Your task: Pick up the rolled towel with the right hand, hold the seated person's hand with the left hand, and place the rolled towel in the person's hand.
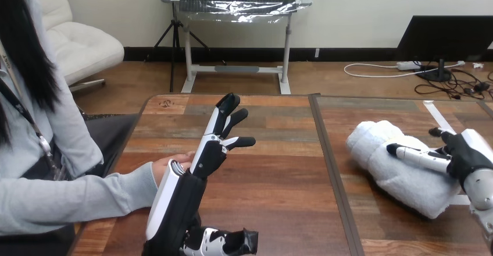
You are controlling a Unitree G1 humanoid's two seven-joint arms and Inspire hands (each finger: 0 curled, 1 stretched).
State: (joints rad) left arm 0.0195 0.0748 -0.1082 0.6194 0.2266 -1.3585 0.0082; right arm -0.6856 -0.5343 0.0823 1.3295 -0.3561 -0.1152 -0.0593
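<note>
In the head view, the wooden table (279,192) was split by a dark seam (329,169) running from 12 to 6 o'clock. The rolled towel (401,177) lay on the half at 3 o'clock, flat on the wood and slanted, one end pointing toward 10 o'clock and the other toward 4. The right hand (468,154) came in from 4 o'clock and rested on the towel's upper side. Its fingers (415,155) stretched straight across the cloth, touching it and not wrapped round it, so the hand was open. A thin white strip (433,112) lay on the wood just beyond the towel, at its 1 o'clock. Well apart, across the seam at 8 o'clock, the left hand (212,151) stood raised on edge, open, its fingers straight and fanned toward 1 o'clock. It stood in front of the person's hand (168,164), which reached in from 9 o'clock and lay low over the table's edge. Most of that hand was hidden behind the robot's wrist, so whether the two touched could not be told.
</note>
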